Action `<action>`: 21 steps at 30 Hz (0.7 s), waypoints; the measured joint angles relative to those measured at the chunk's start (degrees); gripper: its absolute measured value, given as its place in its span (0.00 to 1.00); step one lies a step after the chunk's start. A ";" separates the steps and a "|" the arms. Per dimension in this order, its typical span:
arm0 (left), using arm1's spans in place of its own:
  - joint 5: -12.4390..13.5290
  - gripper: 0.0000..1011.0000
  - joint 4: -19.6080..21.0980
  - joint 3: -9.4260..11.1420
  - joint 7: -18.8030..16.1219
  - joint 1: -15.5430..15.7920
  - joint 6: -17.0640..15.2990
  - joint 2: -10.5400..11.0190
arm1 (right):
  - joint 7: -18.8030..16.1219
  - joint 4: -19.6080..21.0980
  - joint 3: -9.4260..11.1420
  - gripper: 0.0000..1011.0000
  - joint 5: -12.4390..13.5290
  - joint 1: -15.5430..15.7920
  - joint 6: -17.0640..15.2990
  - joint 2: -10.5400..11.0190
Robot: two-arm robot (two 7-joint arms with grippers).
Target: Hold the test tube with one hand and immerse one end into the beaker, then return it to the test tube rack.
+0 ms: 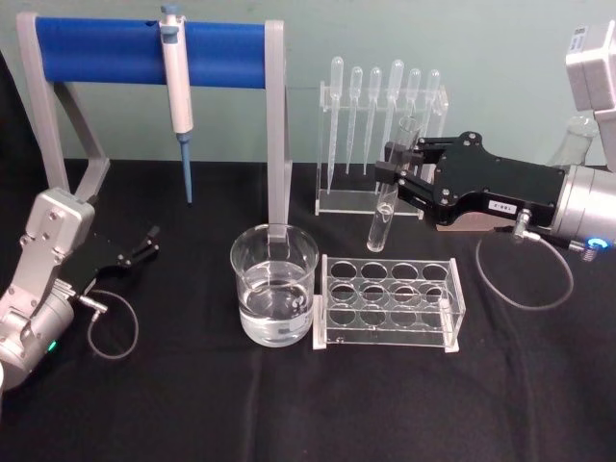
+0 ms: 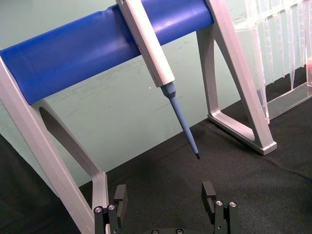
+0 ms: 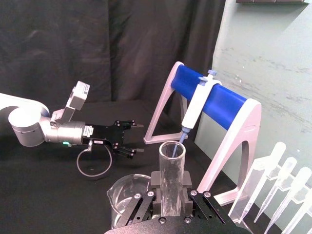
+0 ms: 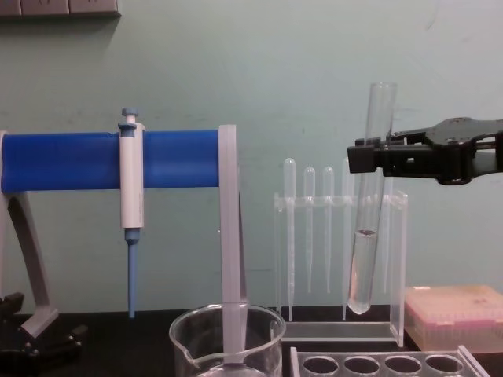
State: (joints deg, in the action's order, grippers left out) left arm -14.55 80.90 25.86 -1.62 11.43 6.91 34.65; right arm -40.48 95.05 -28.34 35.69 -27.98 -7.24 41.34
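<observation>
Above the table behind the test tube rack (image 1: 387,261), the right gripper (image 1: 397,164) reaches in from the robot's right. Its jaws are closed narrowly on the test tube (image 1: 383,217), gripping it above its middle. The tube hangs slightly tilted with its rounded bottom clear of the table, and the chest view shows what looks like a little clear liquid in its lower part.

Judging by this, the pick-up is done: the tube is out of the rack, and every hole in the rack that can be seen is empty. The liquid hints that the dip may already have been made, but this cannot be told for certain. If not, the tube has yet to travel to the robot's left and go down into the beaker (image 1: 245,308), which holds water and stands just beside the rack. Either way, the return to a rack hole is left.

Close behind the tube is the clear pipette stand (image 1: 332,144) with its row of plastic pipettes, and a pink tip box (image 4: 456,314) lies under the gripper. The grey upright of the blue-bar stand (image 1: 276,125) rises right behind the beaker, so a lowering tube has little room at the back. The micropipette (image 1: 176,87) hangs farther left. The left gripper (image 1: 144,245) rests well apart at the left, jaws wide and empty.
</observation>
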 joint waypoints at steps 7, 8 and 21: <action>0.00 0.99 0.00 0.00 0.00 0.00 0.00 0.00 | 0.00 0.00 0.00 0.23 0.00 0.00 0.00 0.00; 0.00 0.99 0.00 0.00 0.00 0.00 0.00 0.00 | 0.00 0.00 0.00 0.23 0.00 0.00 0.00 0.00; 0.00 0.99 0.00 0.00 0.00 0.00 0.00 0.00 | 0.00 0.00 0.00 0.23 0.00 0.00 0.00 0.00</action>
State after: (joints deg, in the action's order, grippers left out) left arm -14.55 80.90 25.86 -1.62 11.43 6.91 34.64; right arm -40.48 95.05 -28.35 35.69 -27.97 -7.24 41.35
